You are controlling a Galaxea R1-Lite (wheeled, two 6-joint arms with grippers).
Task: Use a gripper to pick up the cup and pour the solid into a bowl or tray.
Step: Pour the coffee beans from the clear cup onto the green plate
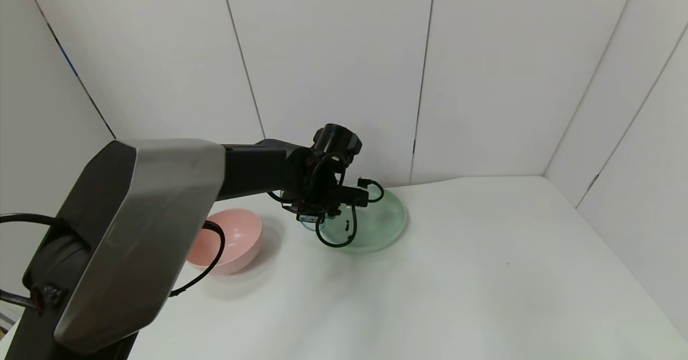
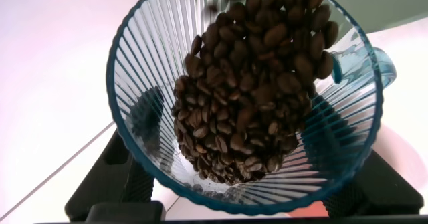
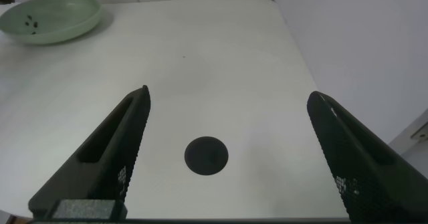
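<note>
Left wrist view: the transparent blue-grey ribbed cup w/ small blue loop handle (image 2: 249, 97) is clamped between the black fingers (image 2: 124, 177) of the left gripper (image 2: 247, 190), the jaws wide apart around its body. The cup is tipped, mouth toward the camera. The many small dark brown bean-like pieces (image 2: 251, 90) are heaped along one side of the ribbed wall, from base up to rim; a few at the rim are blurred. The loop handle is seen on the cup's outer side, away from the fingers.

Head view: the left gripper (image 1: 317, 217) is seen at the end of the black arm w/ silver-grey cover (image 1: 145, 231), just over the near-left rim of the shallow round pale green plate (image 1: 384, 223). Only a sliver of the cup is visible under the fingers, approx. at the plate's edge. A deeper pink bowl (image 1: 234, 239) sits to the left of the fingers, apart from the plate, both on the white table (image 1: 457, 279).

Right wrist view: the right gripper (image 3: 231, 164) is held w/ fingers spread wide, nothing between them, above the table, well apart from the plate (image 3: 50, 17). A few dark pieces (image 3: 30, 25) are seen lying in the plate. A round black mark (image 3: 206, 155) lies on the table between the fingers.
</note>
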